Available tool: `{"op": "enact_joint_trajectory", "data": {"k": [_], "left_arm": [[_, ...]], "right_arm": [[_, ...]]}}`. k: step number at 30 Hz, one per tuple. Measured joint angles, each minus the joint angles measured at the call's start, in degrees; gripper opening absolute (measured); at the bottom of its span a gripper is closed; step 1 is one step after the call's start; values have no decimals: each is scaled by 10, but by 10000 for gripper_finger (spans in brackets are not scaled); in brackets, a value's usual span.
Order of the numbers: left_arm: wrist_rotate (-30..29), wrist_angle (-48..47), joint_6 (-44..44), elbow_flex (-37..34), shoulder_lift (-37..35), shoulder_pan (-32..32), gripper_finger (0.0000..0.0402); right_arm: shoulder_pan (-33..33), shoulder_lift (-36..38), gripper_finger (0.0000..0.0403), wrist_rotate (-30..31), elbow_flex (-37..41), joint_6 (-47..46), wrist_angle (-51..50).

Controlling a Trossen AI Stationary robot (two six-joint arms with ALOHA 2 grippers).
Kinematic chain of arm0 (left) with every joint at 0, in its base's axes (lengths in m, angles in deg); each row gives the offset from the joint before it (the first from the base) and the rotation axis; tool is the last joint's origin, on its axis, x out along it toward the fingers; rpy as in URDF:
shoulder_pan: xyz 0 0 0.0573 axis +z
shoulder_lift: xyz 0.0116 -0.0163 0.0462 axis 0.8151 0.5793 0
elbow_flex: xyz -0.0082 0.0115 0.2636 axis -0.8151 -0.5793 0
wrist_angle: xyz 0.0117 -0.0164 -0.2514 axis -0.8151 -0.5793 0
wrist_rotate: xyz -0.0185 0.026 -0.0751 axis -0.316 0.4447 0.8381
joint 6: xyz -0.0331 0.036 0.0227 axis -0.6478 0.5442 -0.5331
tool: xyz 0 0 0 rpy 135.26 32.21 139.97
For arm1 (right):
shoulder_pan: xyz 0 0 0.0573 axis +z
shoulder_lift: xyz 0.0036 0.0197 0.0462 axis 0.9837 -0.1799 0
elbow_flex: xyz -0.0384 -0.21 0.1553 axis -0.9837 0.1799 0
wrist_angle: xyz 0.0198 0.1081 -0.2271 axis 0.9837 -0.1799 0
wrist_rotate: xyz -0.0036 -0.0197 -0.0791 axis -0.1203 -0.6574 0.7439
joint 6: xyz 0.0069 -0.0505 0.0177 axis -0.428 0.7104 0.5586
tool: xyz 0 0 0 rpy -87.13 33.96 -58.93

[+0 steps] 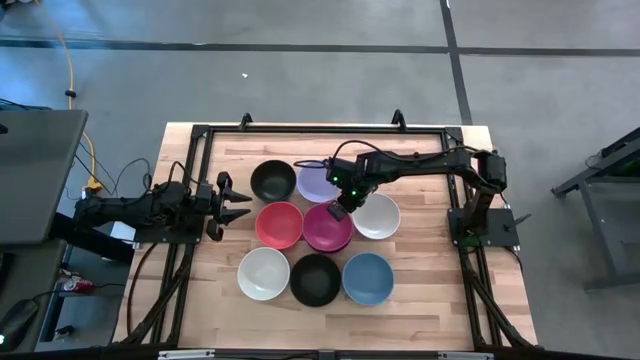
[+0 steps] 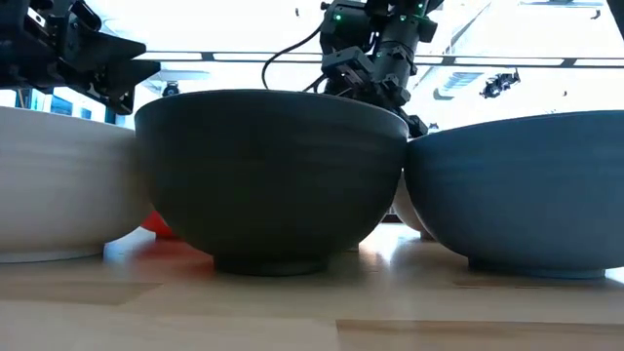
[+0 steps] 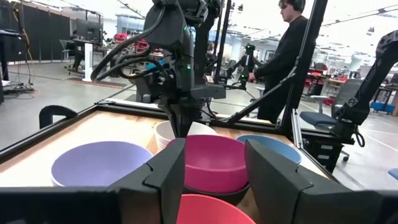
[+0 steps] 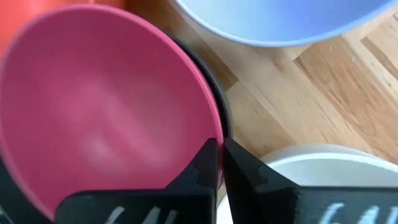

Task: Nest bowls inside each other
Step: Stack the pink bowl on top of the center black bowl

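- The bowls are round, plain, same-sized, with smooth matte walls and a small foot ring; they sit in three rows on the pale wooden table.
- Back row: a black bowl and a lavender bowl, side by side.
- Middle row: a red bowl, a magenta bowl and a white bowl. The magenta one sits nested in another black bowl, only a dark rim of which shows around it.
- Front row: a second white bowl, a black bowl and a blue bowl.
- Counted: three black, two white, one each of lavender, red, magenta and blue, nine in all.
- The right gripper stands at the magenta bowl's rim on the side toward the middle white bowl, its two dark fingers pressed together over the rim's edge; whether they pinch the rim I cannot tell.
- The left gripper waits at the table's left side, just beside the red bowl, fingers spread apart with nothing between them.
- A person in dark clothes stands beyond the table.
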Motion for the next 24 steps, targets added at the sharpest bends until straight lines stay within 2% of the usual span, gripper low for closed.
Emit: {"op": "enact_joint_trajectory", "data": {"k": [17, 24], "left_arm": [[0, -2, -3, 0, 0, 0, 152], [0, -2, -3, 0, 0, 0, 152]], "right_arm": [[-1, 0, 0, -19, -1, 26, -23], [-1, 0, 1, -9, -1, 20, -16]]}}
